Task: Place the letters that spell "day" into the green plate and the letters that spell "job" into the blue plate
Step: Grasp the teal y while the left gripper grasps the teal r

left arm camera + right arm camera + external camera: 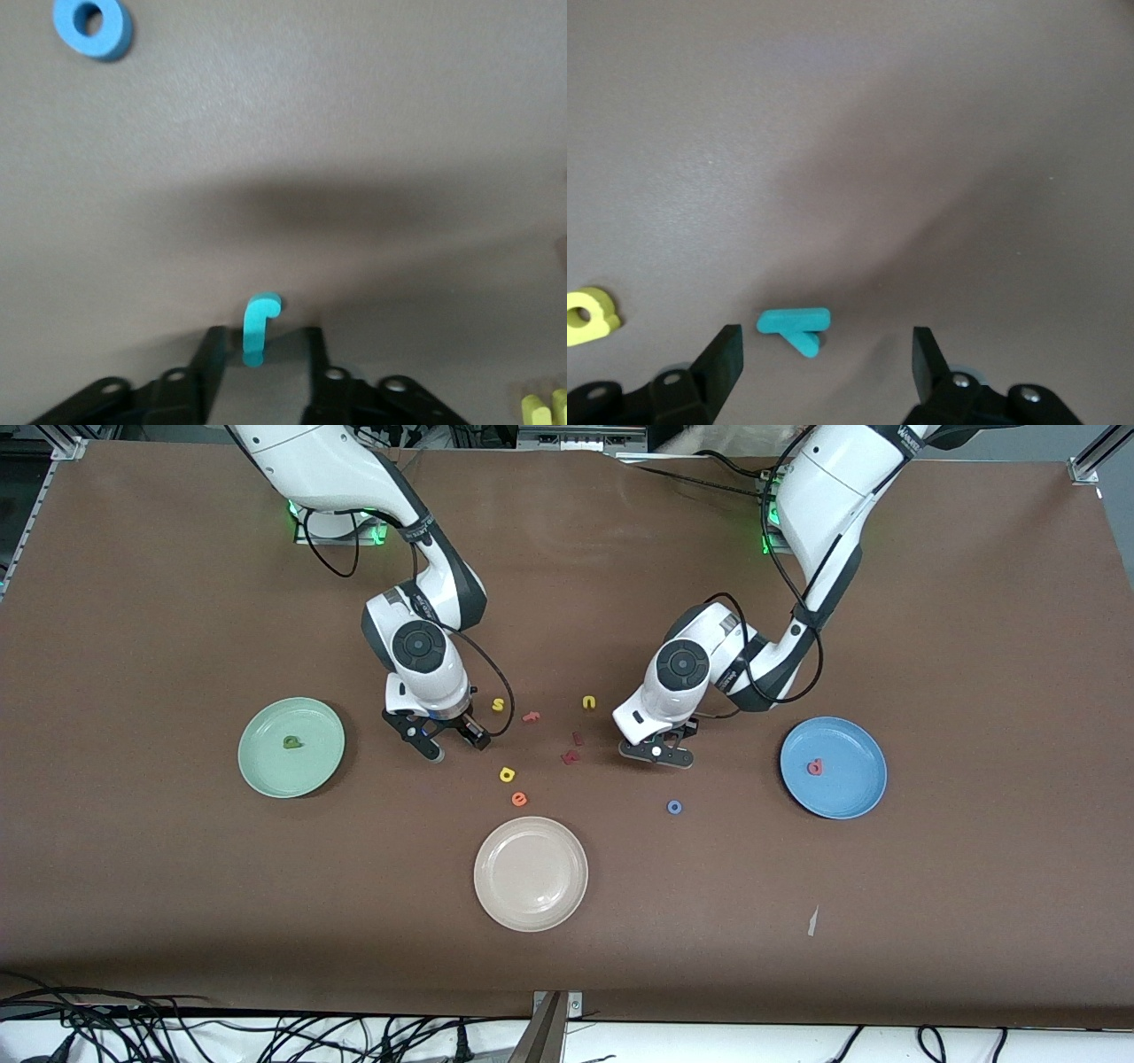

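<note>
Both jaws sets straddle teal letters, j (258, 328) and y (796, 328).

Cream-white plate (531, 874) on the brown counter (974, 602), nearest the front camera. Orange e (519, 799) just above it. Yellow s (498, 705), salmon f (531, 716), yellow u (589, 702) in a row; two dark red letters (571, 751) below them. White paper scrap (812, 922).

1. The left gripper (656, 751) covers the teal j (258, 329) in the front view.
2. The right gripper (452, 741) likewise covers the teal y (796, 328).
3. Left wrist view, five o'clock: a yellow letter (542, 411) is cut by the edge.
4. The dark red letters (571, 749) are too small to read.
</note>
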Controlling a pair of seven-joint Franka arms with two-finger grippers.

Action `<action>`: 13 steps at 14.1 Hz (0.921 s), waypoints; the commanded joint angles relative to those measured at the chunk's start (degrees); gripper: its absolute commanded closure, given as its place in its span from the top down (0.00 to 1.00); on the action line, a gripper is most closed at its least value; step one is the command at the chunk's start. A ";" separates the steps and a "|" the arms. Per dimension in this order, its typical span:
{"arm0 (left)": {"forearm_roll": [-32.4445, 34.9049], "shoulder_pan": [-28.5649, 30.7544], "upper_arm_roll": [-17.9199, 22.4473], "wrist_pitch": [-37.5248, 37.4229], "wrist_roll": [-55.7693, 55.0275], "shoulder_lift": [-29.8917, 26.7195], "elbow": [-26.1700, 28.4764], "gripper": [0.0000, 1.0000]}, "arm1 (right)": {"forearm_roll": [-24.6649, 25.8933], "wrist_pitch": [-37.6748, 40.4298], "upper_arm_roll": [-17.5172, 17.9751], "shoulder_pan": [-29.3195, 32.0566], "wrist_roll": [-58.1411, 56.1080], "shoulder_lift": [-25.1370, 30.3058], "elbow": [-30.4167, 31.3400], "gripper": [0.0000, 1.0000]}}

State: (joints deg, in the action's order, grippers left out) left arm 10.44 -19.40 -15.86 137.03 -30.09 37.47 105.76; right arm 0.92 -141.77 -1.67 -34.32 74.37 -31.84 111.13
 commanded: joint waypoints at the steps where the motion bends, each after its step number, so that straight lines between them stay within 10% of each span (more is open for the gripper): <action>1: 2.13 -0.29 0.39 -0.18 -1.46 2.34 -2.84 0.18 | -0.75 -0.96 -0.26 -0.65 0.87 -2.08 -2.14 0.78; 7: 1.34 4.97 -0.31 -4.12 3.27 -0.81 -3.28 0.00 | -0.84 -2.11 -0.26 -1.01 1.04 -4.54 -4.34 0.68; 13: -3.50 17.27 -1.63 -22.84 28.83 -6.88 -6.53 0.00 | -0.49 -1.76 -0.35 -1.01 -0.18 -4.19 -4.51 0.09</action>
State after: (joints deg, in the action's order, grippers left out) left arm 8.31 -5.70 -16.64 118.26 -8.77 32.89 98.75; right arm 0.83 -143.82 -1.66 -34.76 74.64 -35.49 107.84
